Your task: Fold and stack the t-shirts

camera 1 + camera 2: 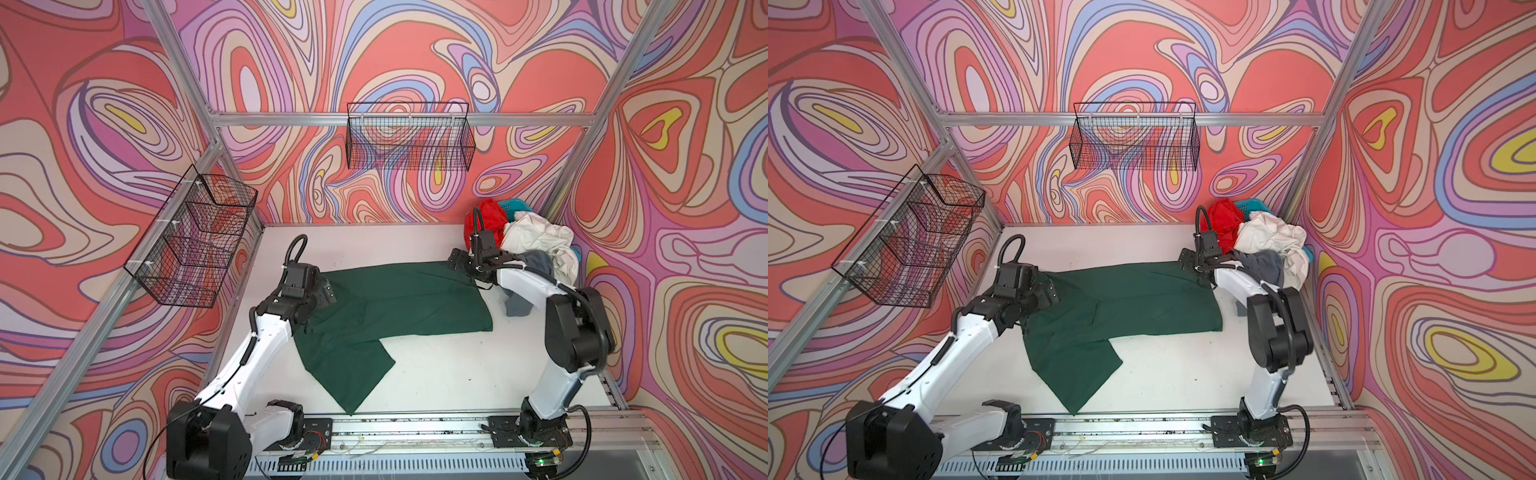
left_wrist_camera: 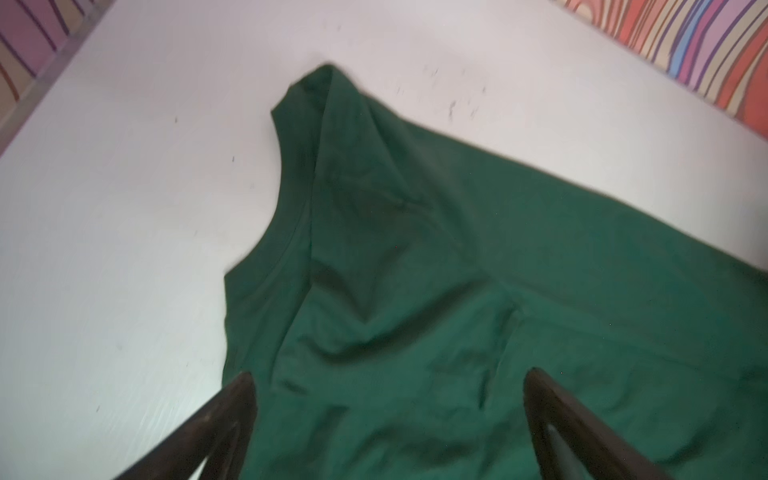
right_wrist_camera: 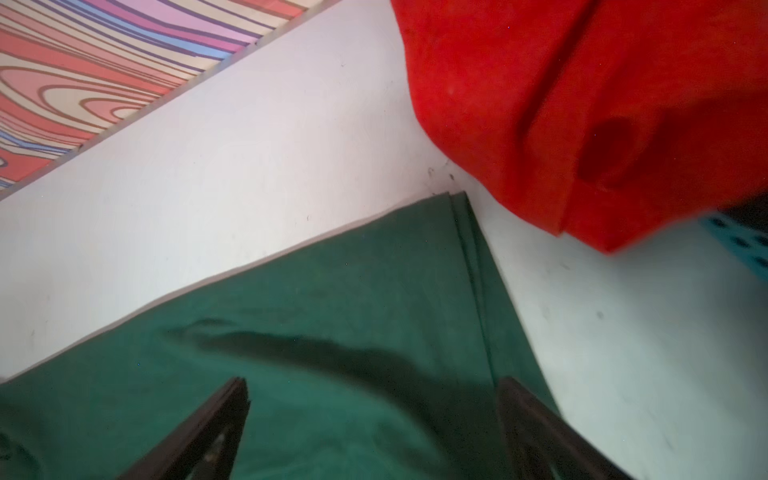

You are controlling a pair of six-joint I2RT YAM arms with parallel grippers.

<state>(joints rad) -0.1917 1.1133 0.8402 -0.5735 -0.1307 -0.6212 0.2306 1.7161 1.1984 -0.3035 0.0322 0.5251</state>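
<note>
A dark green t-shirt (image 1: 399, 307) (image 1: 1125, 303) lies partly folded on the white table, one flap reaching toward the front edge. My left gripper (image 1: 329, 293) (image 2: 388, 374) hangs open over the shirt's left end, nothing between its fingers. My right gripper (image 1: 457, 259) (image 3: 372, 380) stands open over the shirt's far right corner (image 3: 453, 199), holding nothing. A bright red t-shirt (image 1: 488, 220) (image 3: 582, 104), an off-white one (image 1: 536, 241) and a grey-blue one (image 1: 519, 305) are heaped at the back right, behind the right arm.
A turquoise mesh basket (image 1: 513, 206) (image 3: 739, 237) sits under the heap in the back right corner. Black wire baskets hang on the back wall (image 1: 409, 137) and the left wall (image 1: 195, 237). The arms' base rail (image 1: 415, 428) runs along the front edge.
</note>
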